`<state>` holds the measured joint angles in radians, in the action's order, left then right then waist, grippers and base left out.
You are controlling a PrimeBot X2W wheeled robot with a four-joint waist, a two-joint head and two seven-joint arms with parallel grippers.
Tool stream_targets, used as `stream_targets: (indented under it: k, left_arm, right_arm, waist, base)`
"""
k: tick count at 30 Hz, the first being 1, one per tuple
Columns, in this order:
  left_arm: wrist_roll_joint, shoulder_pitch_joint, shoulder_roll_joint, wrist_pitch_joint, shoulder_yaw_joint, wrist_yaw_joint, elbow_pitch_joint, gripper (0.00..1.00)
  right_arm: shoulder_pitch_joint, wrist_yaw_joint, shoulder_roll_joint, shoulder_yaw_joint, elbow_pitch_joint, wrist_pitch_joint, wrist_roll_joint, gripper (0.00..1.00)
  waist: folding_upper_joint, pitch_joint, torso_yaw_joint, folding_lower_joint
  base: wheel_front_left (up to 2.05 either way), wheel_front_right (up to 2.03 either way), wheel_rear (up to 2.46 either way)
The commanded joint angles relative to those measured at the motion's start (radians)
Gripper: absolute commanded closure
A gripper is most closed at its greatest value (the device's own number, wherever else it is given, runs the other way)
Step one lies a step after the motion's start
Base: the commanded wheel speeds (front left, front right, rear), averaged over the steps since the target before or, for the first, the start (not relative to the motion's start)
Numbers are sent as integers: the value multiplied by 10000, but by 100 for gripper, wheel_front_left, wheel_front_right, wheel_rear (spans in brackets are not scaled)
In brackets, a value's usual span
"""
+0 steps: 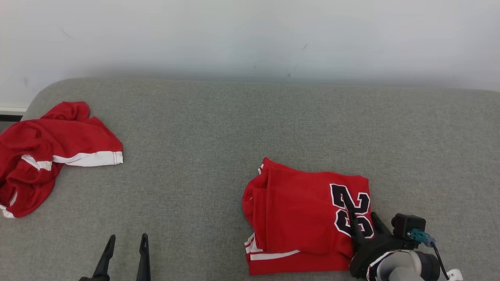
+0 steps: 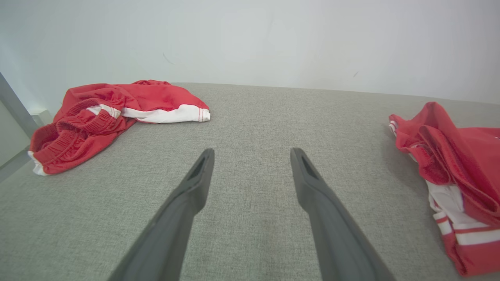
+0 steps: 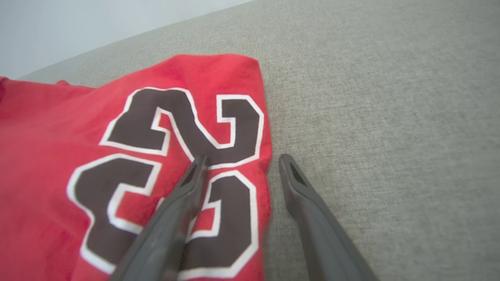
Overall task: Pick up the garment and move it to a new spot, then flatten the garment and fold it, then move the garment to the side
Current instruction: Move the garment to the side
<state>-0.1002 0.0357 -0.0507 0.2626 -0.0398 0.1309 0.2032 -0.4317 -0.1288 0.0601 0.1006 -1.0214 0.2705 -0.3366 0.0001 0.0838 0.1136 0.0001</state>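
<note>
The garment (image 1: pixel 300 218), a red jersey with black, white-edged numbers, lies folded on the grey cushion at the lower right of the head view. Its folded layers also show at the right edge of the left wrist view (image 2: pixel 461 164), and its numbers face the right wrist camera (image 3: pixel 78 136). My right gripper (image 1: pixel 361 212) stands open astride the jersey's right edge (image 3: pixel 243 157), one finger over the numbers and the other over bare cushion, holding nothing. My left gripper (image 1: pixel 128 236) is open and empty above the cushion at the lower left (image 2: pixel 252 150), well apart from the jersey.
A second red garment with white trim and an elastic waistband (image 1: pixel 50 148) lies crumpled at the cushion's far left (image 2: pixel 109 113). The grey fabric cushion (image 1: pixel 234 128) ends at a pale wall (image 1: pixel 250 35) behind. Bare cushion stretches between the two garments.
</note>
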Motion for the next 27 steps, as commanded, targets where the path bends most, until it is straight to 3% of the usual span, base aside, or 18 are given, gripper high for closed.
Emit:
stream_targets:
  k: [1,2,8,15,27]
  left_arm:
    - [-42,-99,9,25,7,-6,21,0]
    - [-56,-101,10,25,23,-4,31,0]
    - [-115,53,10,25,-37,-4,-27,0]
    - [-191,-277,12,25,-47,-6,-173,0]
    - [-22,-1314,6,25,375,-6,-681,0]
  right_arm:
    - [78,-30,-163,247,-228,-110,-215,89]
    - [27,-30,-169,379,-276,-110,-343,100]
    - [-320,-28,234,778,-53,-90,-632,100]
    - [-1318,-17,1402,771,534,-58,-324,100]
    - [-3999,-17,3906,1672,198,-201,600,100]
  waist:
    - [-1,-14,28,-1]
    - [-1,-16,42,-1]
    - [-1,-12,1,-1]
    - [-1,549,-439,-1]
    - [-1,2137,-848,-1]
  base:
    - [0,0,0]
    - [0,0,0]
    - [0,0,0]
    - [0,0,0]
    - [0,0,0]
